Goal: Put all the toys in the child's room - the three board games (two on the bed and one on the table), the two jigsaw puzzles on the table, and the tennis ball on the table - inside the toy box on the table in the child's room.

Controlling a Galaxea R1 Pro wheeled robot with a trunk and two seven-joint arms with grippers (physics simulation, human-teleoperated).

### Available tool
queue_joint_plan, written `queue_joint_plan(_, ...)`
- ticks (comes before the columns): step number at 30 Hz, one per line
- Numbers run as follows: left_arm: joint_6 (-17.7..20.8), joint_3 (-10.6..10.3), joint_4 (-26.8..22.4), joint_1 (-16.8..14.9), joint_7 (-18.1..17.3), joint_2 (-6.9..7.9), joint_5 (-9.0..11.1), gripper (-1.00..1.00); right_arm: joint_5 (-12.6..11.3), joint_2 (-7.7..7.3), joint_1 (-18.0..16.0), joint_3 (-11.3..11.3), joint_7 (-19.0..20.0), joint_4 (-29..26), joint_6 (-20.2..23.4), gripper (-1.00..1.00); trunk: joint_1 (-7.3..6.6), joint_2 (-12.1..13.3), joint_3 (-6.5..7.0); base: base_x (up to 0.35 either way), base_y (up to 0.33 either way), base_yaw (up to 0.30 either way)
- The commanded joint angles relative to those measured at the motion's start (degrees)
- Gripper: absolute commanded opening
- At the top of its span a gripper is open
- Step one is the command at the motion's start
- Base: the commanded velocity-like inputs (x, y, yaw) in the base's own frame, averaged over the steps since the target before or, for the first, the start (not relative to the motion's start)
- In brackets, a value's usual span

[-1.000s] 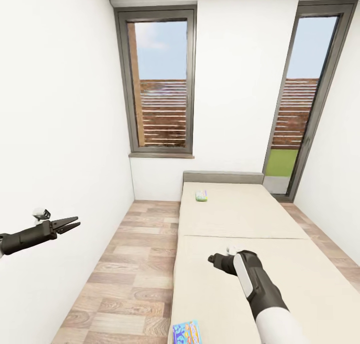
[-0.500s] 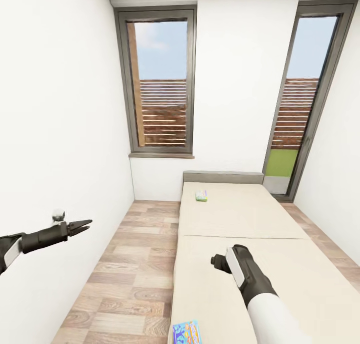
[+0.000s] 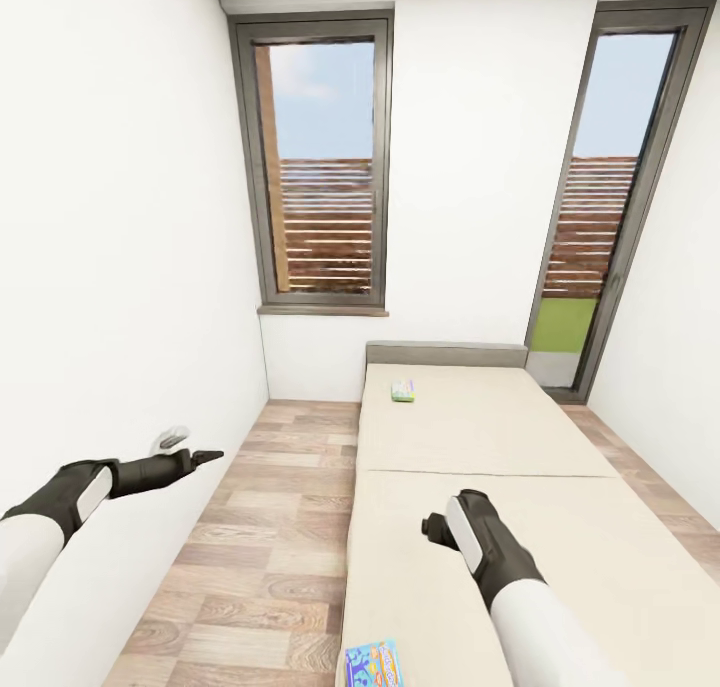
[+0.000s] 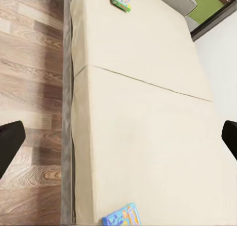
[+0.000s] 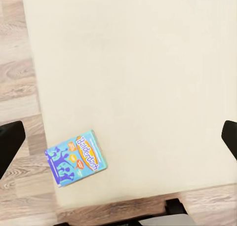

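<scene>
Child's room, head view: bed with beige mattress in two sections, grey headboard against the far white wall, wood-plank floor along its left side. Item one, blue board game, lying flat at the near left corner of the bed, close to the mattress edge; in the right wrist view it shows as a blue box with orange lettering, resting on the mattress beside the floor strip. Item two, green board game, lying flat at the far end of the bed near the headboard, toward the left side, well apart from the blue one; both boxes also show in the left wrist view, at opposite ends of the mattress. Left tool: extended over the floor beside the left wall, fingers drawn close to a point in the head view, though its wrist view shows the two dark fingertips at opposite edges, spread wide, nothing between them. Right tool: held above the near section of the bed, pointing down; its wrist view shows the fingertips wide apart and empty, above the mattress. Fittings: tall window in the far wall; glazed door at the right.
</scene>
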Motion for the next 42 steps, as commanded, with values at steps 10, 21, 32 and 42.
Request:
queue_joint_plan(10,0.31,0.22,-0.18,-0.01,8.6,-2.4,-0.67,1.0,-1.13,0.05,-0.05,2.44,-0.57,0.16,-1.41,1.0,0.02,-0.05,-0.03,0.0,0.0,0.0)
queue_joint_plan(21,0.08,-0.51,-0.19,-0.03,9.21,-2.74,-0.87,1.0,-1.28,0.05,-0.05,2.7,-0.64,0.31,-1.51,1.0,0.02,-0.05,-0.14,0.0,0.0,0.0)
queue_joint_plan(32,-0.1,-6.8,-0.19,-0.03,13.4,-5.18,-1.23,1.0,-0.91,0.05,-0.07,2.72,-0.6,1.09,-1.55,1.0,0.02,-0.05,-1.06,0.0,0.0,0.0)
queue_joint_plan(42,-0.13,-7.51,-0.19,-0.03,19.6,-6.6,-1.2,1.0,-0.74,0.05,-0.1,2.72,-0.51,2.16,-1.64,1.0,0.02,-0.05,-2.0,0.0,0.0,0.0)
